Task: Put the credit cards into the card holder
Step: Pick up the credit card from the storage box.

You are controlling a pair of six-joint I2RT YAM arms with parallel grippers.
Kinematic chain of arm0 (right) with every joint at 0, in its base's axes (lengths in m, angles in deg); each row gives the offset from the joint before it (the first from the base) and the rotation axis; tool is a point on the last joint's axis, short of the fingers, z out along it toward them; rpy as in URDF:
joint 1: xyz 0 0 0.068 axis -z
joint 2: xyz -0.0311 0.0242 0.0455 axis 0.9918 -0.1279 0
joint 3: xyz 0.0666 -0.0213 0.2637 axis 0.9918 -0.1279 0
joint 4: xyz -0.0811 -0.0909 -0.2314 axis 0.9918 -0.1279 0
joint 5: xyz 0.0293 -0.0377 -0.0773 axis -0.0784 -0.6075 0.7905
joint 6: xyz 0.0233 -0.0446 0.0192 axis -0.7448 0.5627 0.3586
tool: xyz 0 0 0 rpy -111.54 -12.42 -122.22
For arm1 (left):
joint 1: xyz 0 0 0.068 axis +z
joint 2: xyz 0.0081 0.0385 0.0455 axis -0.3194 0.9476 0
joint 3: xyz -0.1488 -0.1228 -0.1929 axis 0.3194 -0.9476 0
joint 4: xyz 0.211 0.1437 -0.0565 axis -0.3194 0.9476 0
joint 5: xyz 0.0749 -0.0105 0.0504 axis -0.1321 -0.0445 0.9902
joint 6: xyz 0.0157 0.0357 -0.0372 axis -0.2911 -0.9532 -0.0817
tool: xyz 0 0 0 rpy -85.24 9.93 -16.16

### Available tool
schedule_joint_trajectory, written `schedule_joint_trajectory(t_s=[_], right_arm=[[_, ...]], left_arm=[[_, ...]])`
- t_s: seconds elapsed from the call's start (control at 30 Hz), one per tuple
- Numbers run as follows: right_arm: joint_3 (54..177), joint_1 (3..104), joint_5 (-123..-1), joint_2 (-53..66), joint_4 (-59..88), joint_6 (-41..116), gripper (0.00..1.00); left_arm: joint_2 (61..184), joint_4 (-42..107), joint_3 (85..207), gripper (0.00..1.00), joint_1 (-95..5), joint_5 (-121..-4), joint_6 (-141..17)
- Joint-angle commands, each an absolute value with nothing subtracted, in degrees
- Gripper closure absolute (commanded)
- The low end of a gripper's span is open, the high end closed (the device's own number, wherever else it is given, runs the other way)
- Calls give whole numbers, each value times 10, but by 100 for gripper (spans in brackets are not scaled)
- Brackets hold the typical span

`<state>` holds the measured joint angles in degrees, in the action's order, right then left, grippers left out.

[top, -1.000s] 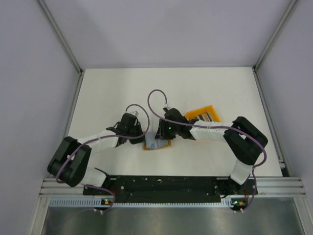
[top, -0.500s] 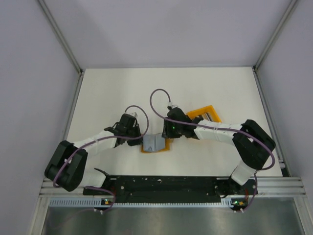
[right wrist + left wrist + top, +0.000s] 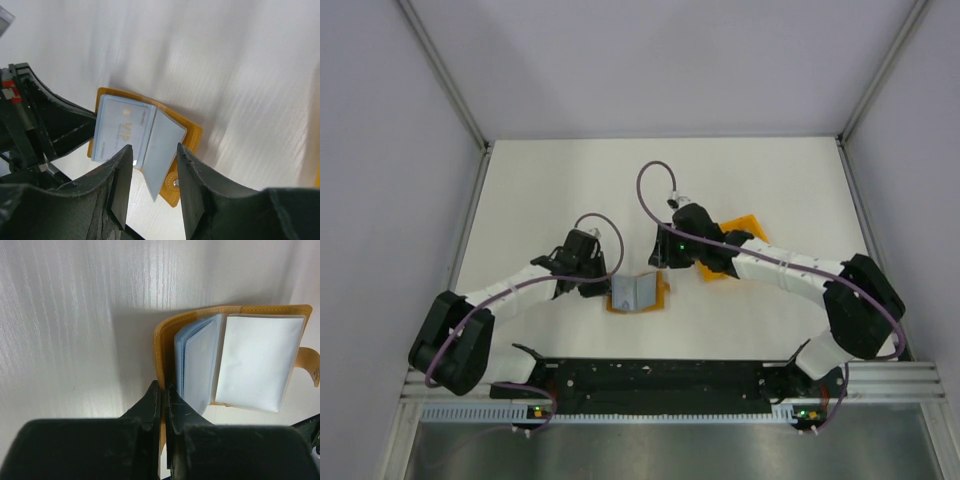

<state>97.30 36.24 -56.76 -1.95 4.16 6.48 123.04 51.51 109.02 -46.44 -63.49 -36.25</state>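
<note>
Now R end effector (image 3: pixel 662 260) backed off card holder (image 3: pixel 638 293).

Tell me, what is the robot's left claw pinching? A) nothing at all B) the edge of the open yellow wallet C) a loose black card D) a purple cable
B: the left wrist view shows the left gripper closed on the cover edge of the opened card holder.

The left gripper (image 3: pixel 161 390) reaches in low from the left with its jaws pressed together, while the right gripper (image 3: pixel 155 150) hovers near its right, jaws apart.
</note>
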Motion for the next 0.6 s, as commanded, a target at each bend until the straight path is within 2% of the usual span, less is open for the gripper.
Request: schedule_joint_trajectory(t_s=[0.0,0.17,0.23,0.57], right_arm=[[990,387,-559,38,41,74,59],[975,438,-520,72,10,99,57],[965,457,-514,83,3,109,54],[932,543,-571,75,-16,144,51]], left_arm=[[1213,520,1112,100,-466,-628,-374],[1211,521,1114,100,-466,-628,-375],[1210,522,1114,100,-465,-628,-375],[1210,524,1116,100,-465,-626,-375]])
